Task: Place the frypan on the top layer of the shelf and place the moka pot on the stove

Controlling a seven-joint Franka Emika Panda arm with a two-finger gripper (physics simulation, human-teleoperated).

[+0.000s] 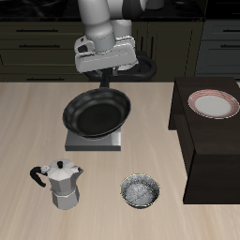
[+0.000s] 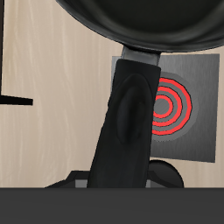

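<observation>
I have the gripper (image 1: pixel 110 77) closed on the frypan (image 1: pixel 96 113) handle, above the stove (image 2: pixel 184 105); next, carry to the shelf (image 1: pixel 208 141) top.

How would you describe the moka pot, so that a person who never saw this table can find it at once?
Start from the big dark shelf at the table's side, then look along the table's front edge. Two small metal things stand there: a round shiny bowl and, farther from the shelf, the moka pot. Only the pot is tall and faceted, with a black side handle and lid knob.
</observation>
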